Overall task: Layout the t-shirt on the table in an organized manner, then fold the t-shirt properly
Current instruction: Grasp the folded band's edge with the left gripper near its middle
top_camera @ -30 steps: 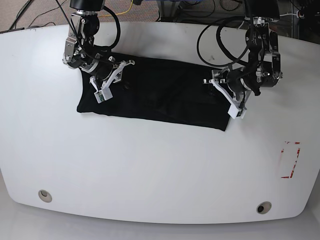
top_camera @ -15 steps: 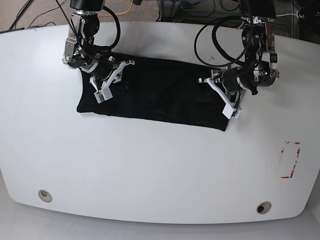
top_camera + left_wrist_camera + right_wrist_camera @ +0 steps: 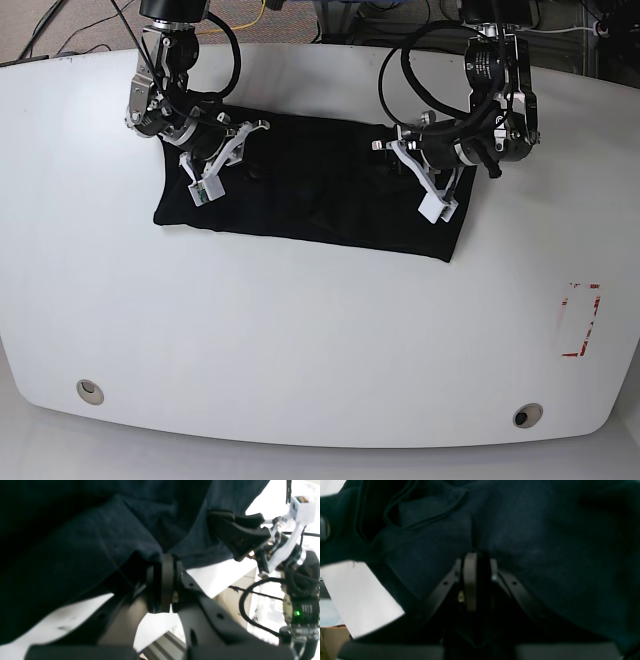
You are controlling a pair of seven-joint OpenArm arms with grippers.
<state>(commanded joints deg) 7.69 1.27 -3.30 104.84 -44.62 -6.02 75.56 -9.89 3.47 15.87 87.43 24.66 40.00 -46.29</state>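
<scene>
Lying under both hands, t-shirt [image 3: 320, 195]

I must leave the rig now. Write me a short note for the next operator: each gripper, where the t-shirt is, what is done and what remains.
Left gripper: shut on the t-shirt, at its edge nearest that arm.
Right gripper: shut on the t-shirt at the opposite end.
T-shirt: lies on the table, toward the far side, as a long dark band, apparently already folded lengthwise; some wrinkles show.
Done: the shirt is apparently folded lengthwise.
Left: the remaining folds. Neither arm has released the cloth.
</scene>
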